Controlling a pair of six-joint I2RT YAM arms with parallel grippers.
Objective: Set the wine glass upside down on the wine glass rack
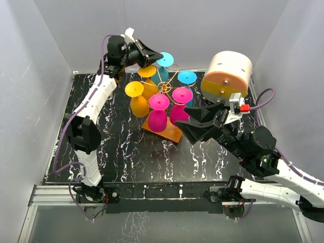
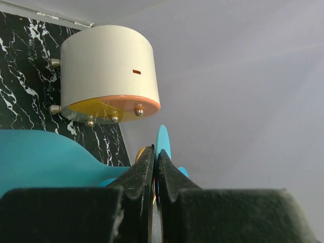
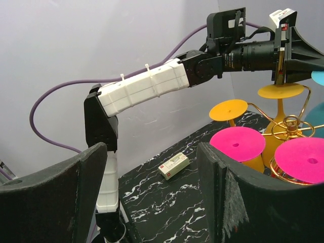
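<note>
Top external: wine glass rack [image 1: 164, 87] upright

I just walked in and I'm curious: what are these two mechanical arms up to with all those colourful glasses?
They are hanging glasses foot-up on the gold wire wine glass rack. Six wine glasses sit there now: two yellow, two magenta and two cyan. The left gripper is shut at the back of the rack, beside a yellow glass and a cyan glass. Whether it pinches anything is unclear. The right gripper hovers open and empty at the rack's front right. A cream round box stands behind.
</note>
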